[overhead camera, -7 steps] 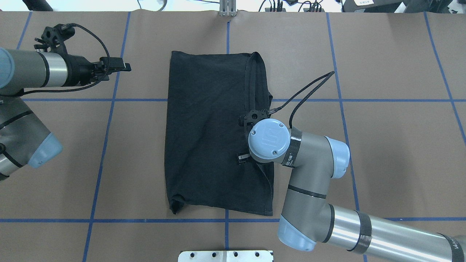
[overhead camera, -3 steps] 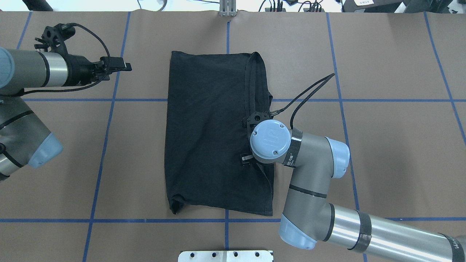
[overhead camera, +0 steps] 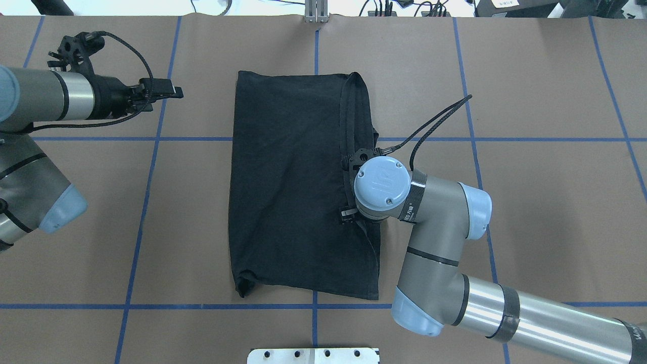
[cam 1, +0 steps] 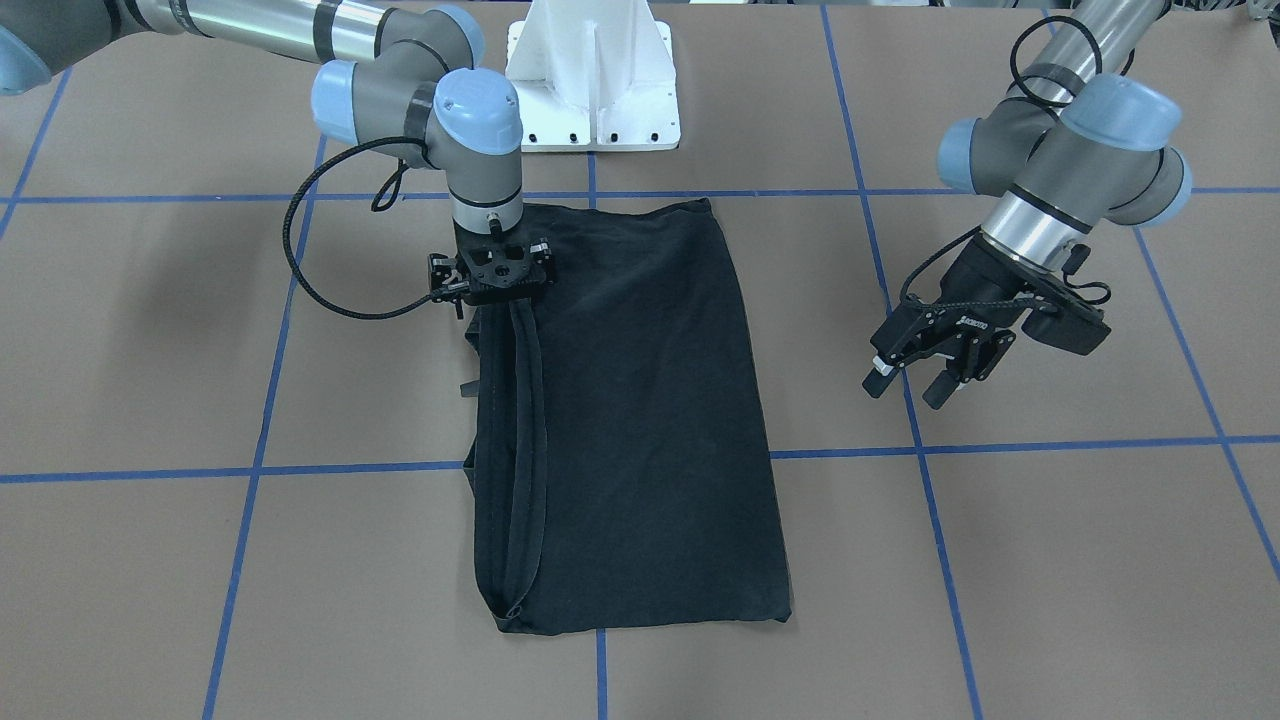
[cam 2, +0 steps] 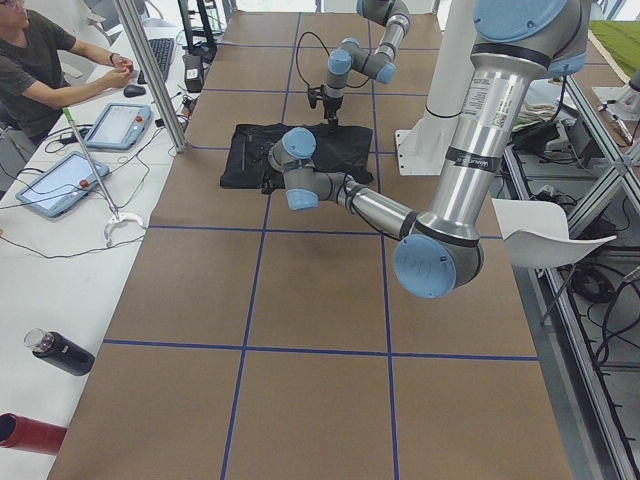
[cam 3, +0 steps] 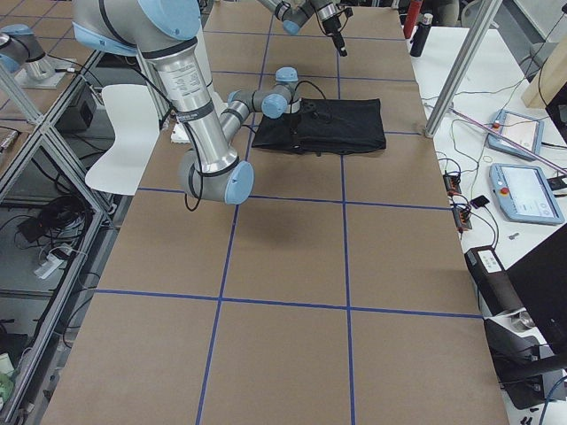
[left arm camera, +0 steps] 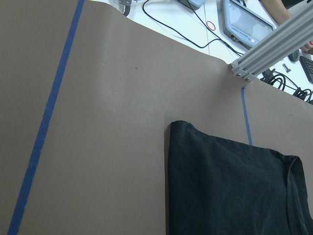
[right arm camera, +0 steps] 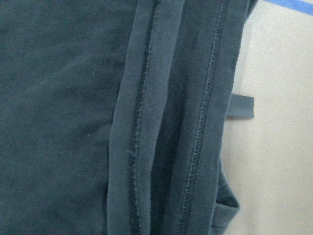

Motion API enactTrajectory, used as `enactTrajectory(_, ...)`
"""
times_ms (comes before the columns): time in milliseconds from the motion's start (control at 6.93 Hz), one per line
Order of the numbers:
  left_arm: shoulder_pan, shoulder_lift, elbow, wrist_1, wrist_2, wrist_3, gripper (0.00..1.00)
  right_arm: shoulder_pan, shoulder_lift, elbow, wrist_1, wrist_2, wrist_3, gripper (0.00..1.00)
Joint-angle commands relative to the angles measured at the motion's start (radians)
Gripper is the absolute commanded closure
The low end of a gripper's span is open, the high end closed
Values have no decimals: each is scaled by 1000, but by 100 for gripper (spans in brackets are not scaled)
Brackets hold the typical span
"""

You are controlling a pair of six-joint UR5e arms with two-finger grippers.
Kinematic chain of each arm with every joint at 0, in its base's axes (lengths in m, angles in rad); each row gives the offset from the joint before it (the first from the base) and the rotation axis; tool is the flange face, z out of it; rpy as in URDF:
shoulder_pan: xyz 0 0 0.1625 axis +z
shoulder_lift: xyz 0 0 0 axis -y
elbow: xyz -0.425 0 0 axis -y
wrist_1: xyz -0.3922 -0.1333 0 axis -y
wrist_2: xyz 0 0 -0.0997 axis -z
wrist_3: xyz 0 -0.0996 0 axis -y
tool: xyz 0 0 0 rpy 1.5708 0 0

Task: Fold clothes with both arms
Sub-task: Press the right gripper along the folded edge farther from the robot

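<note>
Brown paper ruled into squares by blue tape [overhead camera: 151,139] covers the table [overhead camera: 546,202]. Nearest the robot, its right arm reaches in from beside the white pedestal base [cam 1: 592,75] and points the right gripper [cam 1: 498,295] straight down onto the black T-shirt [overhead camera: 288,192]. The shirt lies flat at the table's middle, already folded to a long narrow rectangle with no print showing. The gripper stands on the long edge where the doubled hems [right arm camera: 146,122] run. Its fingers are parted, not pinching cloth.

Farther out, the left gripper [cam 1: 907,392] hangs above bare paper well apart from the shirt, fingers spread and holding nothing.

The lengthwise fold looks done, and the right arm seems to be tending that hemmed edge. The next move would likely be a crosswise fold. That calls for each arm to take a corner of one short end and carry it evenly, so the loose hem layers do not slide apart.

Beyond the far edge stands an aluminium post [left arm camera: 269,54]. At a white side bench a person [cam 2: 40,70] sits by tablets [cam 2: 125,125].
</note>
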Motion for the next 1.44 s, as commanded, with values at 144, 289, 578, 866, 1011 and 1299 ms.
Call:
enactTrajectory(144,0,-9,1,4,-11,-3,0,47,-17,0,-1,28,-39,0)
enactTrajectory(289,1,-9,-1,4,-11,-3,0,63,-34,1,1,32,-58,0)
enactTrajectory(578,1,-12,1,5,-11,-2,0,80,-17,14,2,66,-60,0)
enactTrajectory(866,1,-12,6,1,-11,-2,0,72,8,31,4,65,-57,0)
enactTrajectory(1011,0,-11,6,1,-11,-2,0,37,11,26,5,54,-49,0)
enactTrajectory(1299,1,-11,9,1,-11,-2,0,14,6,20,4,52,-46,0)
